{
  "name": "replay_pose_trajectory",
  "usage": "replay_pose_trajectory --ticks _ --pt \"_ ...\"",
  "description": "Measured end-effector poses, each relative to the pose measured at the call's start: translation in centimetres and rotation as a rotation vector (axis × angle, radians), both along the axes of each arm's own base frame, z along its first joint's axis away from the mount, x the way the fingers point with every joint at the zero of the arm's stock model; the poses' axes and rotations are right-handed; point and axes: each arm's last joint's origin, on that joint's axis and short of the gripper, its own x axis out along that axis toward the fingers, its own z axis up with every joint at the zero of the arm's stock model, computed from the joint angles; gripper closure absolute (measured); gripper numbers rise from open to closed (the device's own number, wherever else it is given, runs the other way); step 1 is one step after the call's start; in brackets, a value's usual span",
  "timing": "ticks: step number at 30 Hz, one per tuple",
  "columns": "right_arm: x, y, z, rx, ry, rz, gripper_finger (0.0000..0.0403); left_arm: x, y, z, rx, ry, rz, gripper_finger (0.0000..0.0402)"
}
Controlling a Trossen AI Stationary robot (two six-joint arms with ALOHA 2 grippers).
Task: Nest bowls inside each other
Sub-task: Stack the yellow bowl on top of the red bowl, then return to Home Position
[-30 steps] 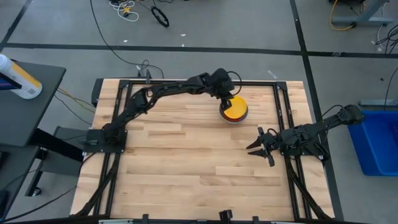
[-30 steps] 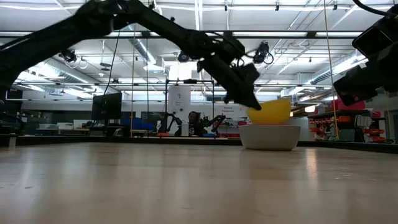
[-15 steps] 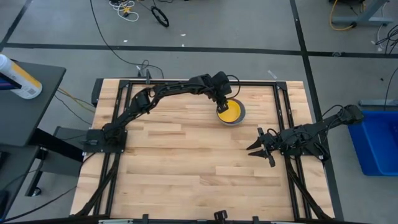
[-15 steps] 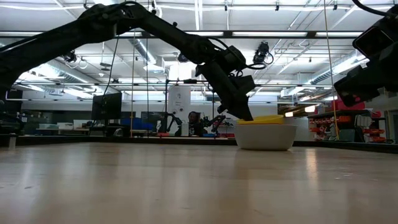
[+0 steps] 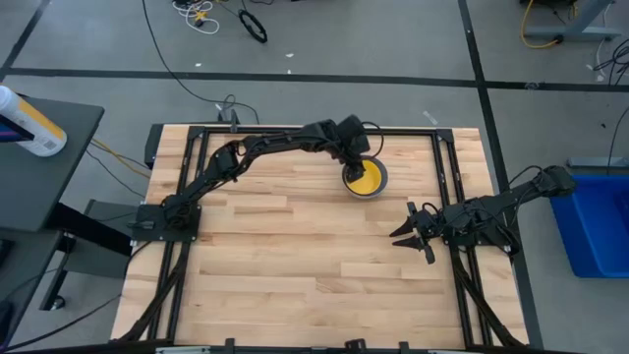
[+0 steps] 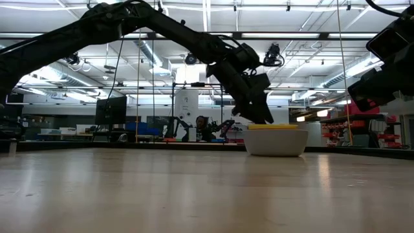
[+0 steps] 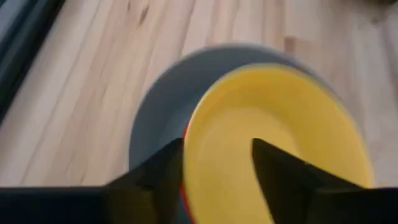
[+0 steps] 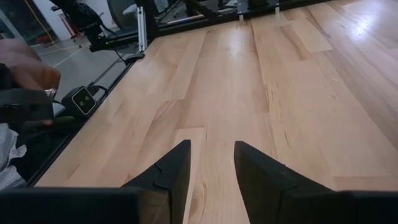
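The yellow bowl (image 5: 366,178) (image 7: 273,137) sits level inside the grey bowl (image 5: 381,187) (image 6: 275,144) at the table's far middle. A thin red bowl rim (image 7: 185,190) shows between them. My left gripper (image 5: 351,163) (image 7: 217,149) is open just above the stack's left rim. One finger hangs over the yellow bowl's inside and the other outside it, and I see no touch. My right gripper (image 5: 401,236) (image 8: 211,149) waits open near the table's right edge with nothing between its fingers. The other bowls are hidden or out of view.
Bare wooden tabletop (image 5: 295,246) lies all around the stack, bounded by black frame rails (image 5: 295,128). A blue bin (image 5: 600,221) stands off the right edge. A side table with a white and yellow bottle (image 5: 29,123) stands off the left.
My left gripper has come down and a little toward the table's near edge, tipping further downward. The yellow bowl, a second ago tilted and lifted above the grey bowl, now sits level inside it, with only its rim showing above the grey wall.
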Motion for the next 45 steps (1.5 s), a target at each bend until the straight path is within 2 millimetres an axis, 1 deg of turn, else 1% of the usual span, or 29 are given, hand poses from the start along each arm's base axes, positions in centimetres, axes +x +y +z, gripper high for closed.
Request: replay_pose_trajectory --ticks 4,7,10,13,15,17,20,23,25,28,30,32,36,42,45 --pt "0.0 0.0 0.0 0.0 0.0 0.0 0.0274 0.2 0.0 1.0 0.009 -0.031 -0.03 0.0129" --pt "0.0 0.0 0.0 0.0 0.0 0.0 0.0273 0.5 -0.1 2.5 -0.003 -0.089 -0.078 0.0096" --pt "0.0 0.0 0.0 0.0 -0.001 0.0 0.0272 0.6 -0.1 4.3 0.027 -0.115 -0.117 0.0083" --pt "0.0 0.0 0.0 -0.03 -0.007 0.01 0.0274 0.4 -0.6 5.9 -0.007 -0.151 -0.232 0.0082" --pt "0.0 0.0 0.0 -0.044 -0.011 0.014 0.0274 -0.2 -1.1 6.8 -0.046 -0.154 -0.277 0.0086" --pt "0.0 0.0 0.0 -0.042 -0.01 0.014 0.0272 -1.2 -1.6 8.1 -0.047 -0.118 -0.292 0.009" --pt "0.0 0.0 0.0 -0.023 -0.005 0.008 0.0273 -3.0 -2.9 9.9 -0.057 -0.034 -0.33 0.0094" --pt "0.0 0.0 0.0 -0.015 -0.003 0.006 0.0274 -4.5 -4.8 12.0 -0.072 0.012 -0.384 0.0094" --pt "0.0 0.0 0.0 -0.014 -0.004 0.006 0.0272 -5.2 -6.5 14.0 -0.063 -0.016 -0.433 0.0094" --pt "0.0 0.0 0.0 -0.021 -0.006 0.008 0.0271 -5.8 -9.4 16.9 -0.058 -0.125 -0.554 0.0093" --pt "0.0 0.0 0.0 -0.027 -0.007 0.009 0.0273 -6.0 -11.0 18.0 -0.036 -0.164 -0.613 0.0093" --pt "0.0 0.0 0.0 -0.03 -0.008 0.01 0.0274 -6.3 -11.9 18.6 -0.015 -0.178 -0.652 0.0093" --pt "0.0 0.0 0.0 -0.03 -0.008 0.011 0.0272 -6.6 -12.3 19.1 -0.041 -0.226 -0.726 0.0093" --pt "0.0 0.0 0.0 -0.031 -0.008 0.012 0.0274 -7.0 -11.1 19.3 -0.181 -0.351 -0.884 0.0093" --pt "0.0 0.0 0.0 -0.031 -0.008 0.012 0.0272 -7.5 -10.4 19.7 -0.291 -0.441 -0.976 0.0093"
